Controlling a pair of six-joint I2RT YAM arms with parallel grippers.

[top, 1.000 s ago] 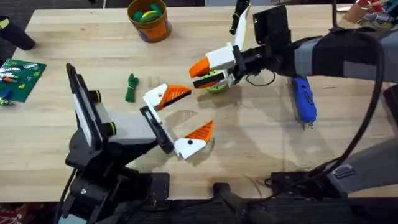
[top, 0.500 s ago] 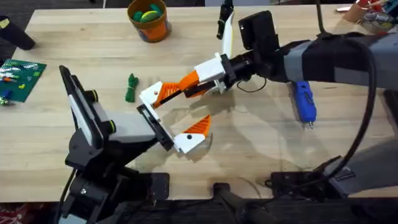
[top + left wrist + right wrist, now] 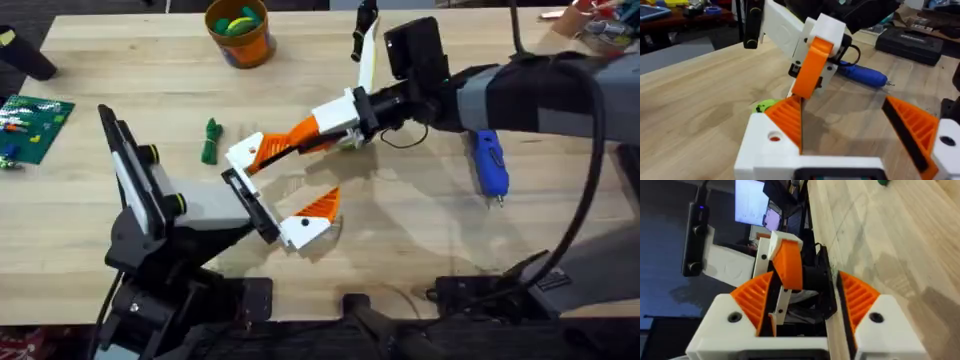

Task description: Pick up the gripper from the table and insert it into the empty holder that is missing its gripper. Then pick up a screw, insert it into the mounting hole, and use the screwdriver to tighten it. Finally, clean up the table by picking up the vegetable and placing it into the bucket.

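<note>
Overhead: pale wooden table (image 3: 420, 240), dim surroundings

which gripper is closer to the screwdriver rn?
Right. The right gripper sits mid-table, with its arm passing just beside the screwdriver, which lies on the right side of the table. The left gripper is lower and slightly farther left, open.

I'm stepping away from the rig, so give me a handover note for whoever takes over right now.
Left end effector: open, over the table.
Right end effector: open, around the left one's upper finger.
Screwdriver: lying on the table, to the right.
Bucket: far edge, green and yellow pieces inside.
To do: put in and tighten the screw, then bin the green stalk.
</note>
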